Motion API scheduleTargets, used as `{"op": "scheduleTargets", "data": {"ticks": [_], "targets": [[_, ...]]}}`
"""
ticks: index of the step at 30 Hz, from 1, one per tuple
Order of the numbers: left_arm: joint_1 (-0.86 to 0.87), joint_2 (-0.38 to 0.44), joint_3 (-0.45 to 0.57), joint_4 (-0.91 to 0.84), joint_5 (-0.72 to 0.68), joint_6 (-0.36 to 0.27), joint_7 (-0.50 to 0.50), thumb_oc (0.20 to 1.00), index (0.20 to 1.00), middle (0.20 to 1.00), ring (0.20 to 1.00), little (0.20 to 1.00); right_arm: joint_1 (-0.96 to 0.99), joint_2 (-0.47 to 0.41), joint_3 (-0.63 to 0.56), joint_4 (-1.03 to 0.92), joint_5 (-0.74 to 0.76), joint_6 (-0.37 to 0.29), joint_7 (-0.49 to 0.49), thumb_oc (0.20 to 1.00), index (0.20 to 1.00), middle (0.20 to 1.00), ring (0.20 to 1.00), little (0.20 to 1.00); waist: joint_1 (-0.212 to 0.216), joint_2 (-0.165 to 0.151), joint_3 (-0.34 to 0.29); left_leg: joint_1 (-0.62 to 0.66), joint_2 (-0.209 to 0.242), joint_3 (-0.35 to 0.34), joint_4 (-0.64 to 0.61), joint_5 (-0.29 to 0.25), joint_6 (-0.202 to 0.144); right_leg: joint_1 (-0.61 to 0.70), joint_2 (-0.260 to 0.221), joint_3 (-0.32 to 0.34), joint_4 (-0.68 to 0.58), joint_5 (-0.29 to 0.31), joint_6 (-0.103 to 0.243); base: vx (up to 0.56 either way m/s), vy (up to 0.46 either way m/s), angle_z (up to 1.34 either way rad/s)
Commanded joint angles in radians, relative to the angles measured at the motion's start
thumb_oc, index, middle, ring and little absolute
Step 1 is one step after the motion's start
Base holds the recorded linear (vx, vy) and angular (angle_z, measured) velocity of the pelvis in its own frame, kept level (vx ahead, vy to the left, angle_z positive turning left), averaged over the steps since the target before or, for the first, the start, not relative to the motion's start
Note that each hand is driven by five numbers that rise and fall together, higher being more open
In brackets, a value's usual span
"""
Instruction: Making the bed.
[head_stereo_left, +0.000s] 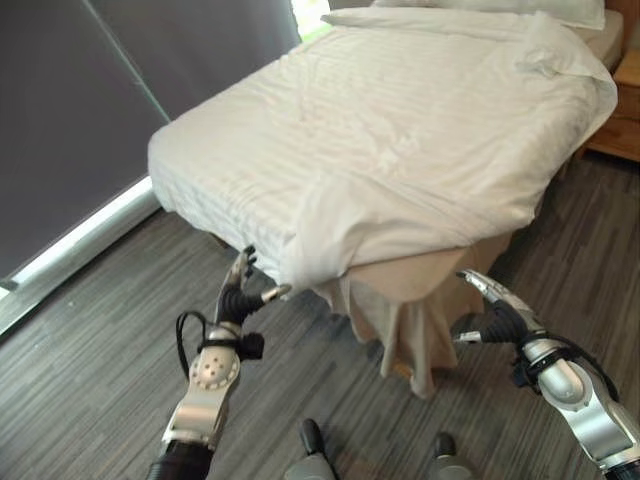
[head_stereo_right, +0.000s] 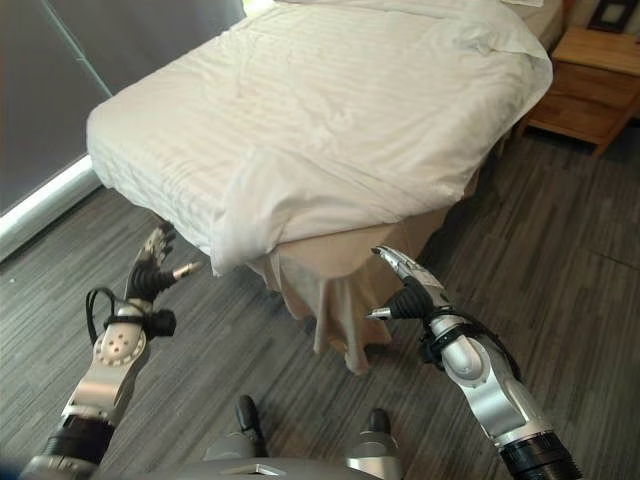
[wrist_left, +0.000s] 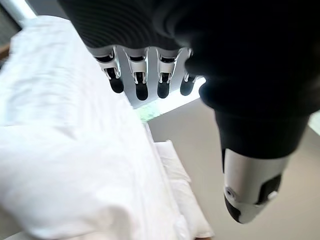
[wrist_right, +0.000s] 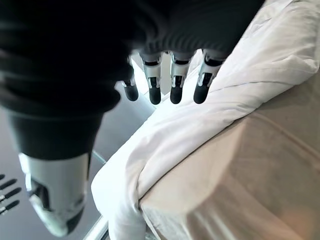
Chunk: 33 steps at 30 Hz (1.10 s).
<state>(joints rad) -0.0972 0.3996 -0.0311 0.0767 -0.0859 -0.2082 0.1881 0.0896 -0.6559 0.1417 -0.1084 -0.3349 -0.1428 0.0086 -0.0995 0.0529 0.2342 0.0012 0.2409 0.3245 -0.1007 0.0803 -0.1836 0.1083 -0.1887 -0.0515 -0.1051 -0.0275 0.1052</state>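
The bed (head_stereo_left: 250, 120) is standing ahead of the robot, its near corner pointing toward it. A white striped duvet (head_stereo_left: 400, 130) is lying spread over the mattress, and its near corner (head_stereo_left: 320, 240) is hanging folded over the bed's corner, above a beige bed skirt (head_stereo_left: 400, 300) that is drooping to the grey plank floor (head_stereo_left: 100, 330).

The left robot hand (head_stereo_left: 238, 293) is hovering just beside the hanging duvet corner, on its left side and slightly below it, apart from the cloth. Its fingers are reaching forward, nearly level, and the thumb is pointing toward the fabric, holding nothing. The right robot hand (head_stereo_right: 405, 285) is hanging near the bed skirt, on the right of the corner, fingers extended and spread from the thumb, gripping nothing.

In the left wrist view, the straight fingers (wrist_left: 141, 80) are showing beyond the dark cover, with the duvet beside them. The right wrist view is showing the same for the other hand's fingers (wrist_right: 175, 82).

A wooden nightstand (head_stereo_right: 590, 75) is standing past the bed's far side, cut off by the frame's edge. The pillows (head_stereo_left: 520, 10) at the head end are also cut off.
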Motion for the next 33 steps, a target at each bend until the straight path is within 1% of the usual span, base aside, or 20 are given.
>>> {"op": "scheduleTargets", "data": {"ticks": [1, 3, 5, 6, 7, 8, 9, 10, 12, 13, 14, 15, 17, 18, 20, 22, 25, 26, 29, 33], "targets": [[-0.036, 0.121, 0.056, -0.004, 0.129, -0.019, 0.066, 1.000, 1.000, 1.000, 1.000, 1.000, 0.044, -0.036, -0.023, -0.101, 0.063, -0.062, 0.039, 1.000, 1.000, 1.000, 1.000, 1.000, -0.054, -0.014, -0.078, -0.003, 0.057, 0.134, 0.014, 0.135, -0.008, 0.178, -0.037, -0.019, 0.018, -0.077, 0.088, 0.50, 0.234, -1.46], [-0.100, 0.164, 0.039, 0.056, 0.173, 0.006, 0.070, 1.000, 1.000, 1.000, 1.000, 1.000, 0.104, -0.034, -0.050, -0.113, 0.075, -0.066, 0.067, 1.000, 1.000, 1.000, 1.000, 1.000, -0.077, -0.036, -0.091, 0.029, 0.046, 0.185, 0.017, 0.117, 0.007, 0.158, -0.055, 0.005, 0.079, -0.081, 0.100, 0.30, 0.132, -1.40], [-0.205, 0.206, 0.007, 0.133, 0.193, 0.030, 0.090, 1.000, 1.000, 1.000, 1.000, 1.000, 0.143, -0.036, -0.067, -0.116, 0.087, -0.069, 0.080, 1.000, 1.000, 1.000, 1.000, 1.000, -0.109, -0.047, -0.086, 0.064, 0.036, 0.236, 0.015, 0.090, 0.028, 0.079, -0.052, 0.034, 0.201, -0.071, 0.121, 0.16, 0.105, -0.78], [-0.213, 0.207, 0.003, 0.139, 0.193, 0.028, 0.092, 1.000, 1.000, 1.000, 1.000, 1.000, 0.142, -0.034, -0.071, -0.117, 0.087, -0.068, 0.081, 1.000, 1.000, 1.000, 1.000, 1.000, -0.099, -0.044, -0.085, 0.061, 0.041, 0.243, 0.014, 0.095, 0.029, 0.065, -0.047, 0.044, 0.209, -0.068, 0.120, 0.13, 0.118, -0.68], [-0.279, 0.243, -0.008, 0.197, 0.211, 0.058, 0.117, 1.000, 1.000, 1.000, 1.000, 1.000, 0.157, -0.040, -0.070, -0.122, 0.085, -0.071, 0.086, 1.000, 1.000, 1.000, 1.000, 1.000, -0.140, -0.048, -0.064, 0.105, 0.031, 0.279, 0.013, 0.070, 0.040, -0.017, -0.047, 0.050, 0.318, -0.038, 0.148, 0.08, 0.095, -0.81], [-0.324, 0.263, -0.011, 0.232, 0.227, 0.076, 0.133, 1.000, 1.000, 1.000, 1.000, 1.000, 0.152, -0.039, -0.068, -0.126, 0.079, -0.073, 0.085, 1.000, 1.000, 1.000, 1.000, 1.000, -0.150, -0.046, -0.053, 0.125, 0.029, 0.306, 0.013, 0.054, 0.043, -0.075, -0.061, 0.029, 0.358, -0.004, 0.156, 0.10, 0.098, -0.86], [-0.332, 0.265, -0.015, 0.238, 0.226, 0.074, 0.134, 1.000, 1.000, 1.000, 1.000, 1.000, 0.149, -0.036, -0.069, -0.125, 0.079, -0.073, 0.084, 1.000, 1.000, 1.000, 1.000, 1.000, -0.144, -0.048, -0.052, 0.125, 0.027, 0.310, 0.013, 0.053, 0.044, -0.083, -0.063, 0.035, 0.366, -0.007, 0.157, 0.15, 0.007, -0.77], [-0.391, 0.297, -0.019, 0.285, 0.256, 0.103, 0.149, 1.000, 1.000, 1.000, 1.000, 1.000, 0.147, -0.040, -0.059, -0.131, 0.073, -0.078, 0.083, 1.000, 1.000, 1.000, 1.000, 1.000, -0.156, -0.047, -0.061, 0.144, 0.009, 0.341, 0.014, 0.032, 0.042, -0.100, -0.096, -0.037, 0.292, 0.018, 0.155, 0.12, -0.006, -0.66], [-0.433, 0.310, -0.031, 0.310, 0.277, 0.112, 0.157, 1.000, 1.000, 1.000, 1.000, 1.000, 0.148, -0.035, -0.056, -0.133, 0.070, -0.079, 0.082, 1.000, 1.000, 1.000, 1.000, 1.000, -0.165, -0.048, -0.061, 0.152, -0.002, 0.344, 0.014, 0.022, 0.042, -0.112, -0.100, -0.054, 0.247, 0.041, 0.152, 0.18, -0.052, -0.50], [-0.489, 0.321, -0.044, 0.364, 0.329, 0.134, 0.176, 1.000, 1.000, 1.000, 1.000, 1.000, 0.174, -0.027, -0.060, -0.124, 0.054, -0.078, 0.076, 1.000, 1.000, 1.000, 1.000, 1.000, -0.185, -0.050, -0.056, 0.159, -0.007, 0.331, 0.013, 0.006, 0.032, -0.144, -0.108, -0.039, 0.171, 0.073, 0.153, 0.26, -0.116, -0.24], [-0.510, 0.334, -0.052, 0.384, 0.350, 0.147, 0.182, 1.000, 1.000, 1.000, 1.000, 1.000, 0.194, -0.033, -0.062, -0.114, 0.045, -0.076, 0.078, 1.000, 1.000, 1.000, 1.000, 1.000, -0.187, -0.047, -0.055, 0.166, -0.006, 0.312, 0.013, -0.013, 0.022, -0.151, -0.120, -0.027, 0.140, 0.080, 0.157, 0.19, -0.160, -0.20], [-0.538, 0.347, -0.058, 0.432, 0.379, 0.169, 0.197, 1.000, 1.000, 1.000, 1.000, 1.000, 0.237, -0.028, -0.074, -0.105, 0.031, -0.076, 0.072, 1.000, 1.000, 1.000, 1.000, 1.000, -0.199, -0.054, -0.054, 0.165, 0.000, 0.330, 0.013, 0.000, 0.020, -0.150, -0.129, -0.042, 0.105, 0.108, 0.157, 0.10, -0.087, -0.01], [-0.545, 0.345, -0.066, 0.438, 0.379, 0.168, 0.199, 1.000, 1.000, 1.000, 1.000, 1.000, 0.243, -0.025, -0.079, -0.108, 0.030, -0.076, 0.072, 1.000, 1.000, 1.000, 1.000, 1.000, -0.195, -0.055, -0.055, 0.165, 0.000, 0.329, 0.013, 0.001, 0.019, -0.146, -0.128, -0.043, 0.097, 0.113, 0.157, 0.02, -0.052, 0.00], [-0.595, 0.355, -0.085, 0.501, 0.420, 0.202, 0.214, 1.000, 1.000, 1.000, 1.000, 1.000, 0.286, -0.043, -0.099, -0.077, -0.017, -0.074, 0.057, 1.000, 1.000, 1.000, 1.000, 1.000, -0.200, -0.065, -0.059, 0.164, -0.009, 0.329, 0.016, 0.003, 0.012, -0.142, -0.140, -0.055, 0.070, 0.150, 0.157, 0.07, -0.052, -0.05], [-0.605, 0.362, -0.088, 0.544, 0.434, 0.212, 0.211, 1.000, 1.000, 1.000, 1.000, 1.000, 0.315, -0.054, -0.117, -0.071, -0.036, -0.071, 0.058, 1.000, 1.000, 1.000, 1.000, 1.000, -0.202, -0.064, -0.061, 0.165, -0.005, 0.334, 0.017, 0.007, 0.008, -0.140, -0.141, -0.058, 0.055, 0.151, 0.157, 0.07, -0.046, -0.06], [-0.631, 0.375, -0.086, 0.701, 0.428, 0.235, 0.220, 1.000, 1.000, 1.000, 1.000, 1.000, 0.386, -0.082, -0.168, -0.030, -0.057, -0.073, 0.043, 1.000, 1.000, 1.000, 1.000, 1.000, -0.205, -0.055, -0.069, 0.161, 0.000, 0.329, 0.018, 0.013, -0.001, -0.131, -0.134, -0.067, 0.038, 0.155, 0.157, 0.09, -0.054, 0.02], [-0.632, 0.375, -0.087, 0.701, 0.428, 0.235, 0.220, 1.000, 1.000, 1.000, 1.000, 1.000, 0.386, -0.082, -0.168, -0.030, -0.057, -0.073, 0.043, 1.000, 1.000, 1.000, 1.000, 1.000, -0.205, -0.055, -0.070, 0.160, 0.001, 0.329, 0.018, 0.013, -0.001, -0.131, -0.134, -0.067, 0.038, 0.155, 0.157, 0.03, -0.014, 0.11], [-0.621, 0.407, -0.071, 0.801, 0.432, 0.253, 0.203, 1.000, 1.000, 1.000, 1.000, 1.000, 0.441, -0.100, -0.215, -0.015, -0.066, -0.074, 0.043, 1.000, 1.000, 1.000, 1.000, 1.000, -0.213, -0.045, -0.071, 0.156, 0.004, 0.324, 0.018, 0.019, -0.006, -0.127, -0.127, -0.067, 0.031, 0.148, 0.157, 0.09, -0.031, 0.10], [-0.630, 0.455, -0.111, 0.967, 0.458, 0.239, 0.187, 1.000, 1.000, 1.000, 1.000, 1.000, 0.466, -0.128, -0.248, -0.001, -0.068, -0.083, 0.038, 1.000, 1.000, 1.000, 1.000, 1.000, -0.215, -0.022, -0.072, 0.140, 0.012, 0.319, 0.016, 0.027, -0.012, -0.128, -0.117, -0.071, 0.025, 0.140, 0.157, 0.07, -0.033, 0.03], [-0.636, 0.468, -0.135, 1.003, 0.480, 0.232, 0.184, 1.000, 1.000, 1.000, 1.000, 1.000, 0.451, -0.132, -0.238, -0.002, -0.066, -0.088, 0.037, 1.000, 1.000, 1.000, 1.000, 1.000, -0.214, -0.016, -0.064, 0.130, 0.017, 0.323, 0.016, 0.032, -0.014, -0.136, -0.113, -0.064, 0.024, 0.139, 0.157, 0.00, 0.000, 0.00]]}}
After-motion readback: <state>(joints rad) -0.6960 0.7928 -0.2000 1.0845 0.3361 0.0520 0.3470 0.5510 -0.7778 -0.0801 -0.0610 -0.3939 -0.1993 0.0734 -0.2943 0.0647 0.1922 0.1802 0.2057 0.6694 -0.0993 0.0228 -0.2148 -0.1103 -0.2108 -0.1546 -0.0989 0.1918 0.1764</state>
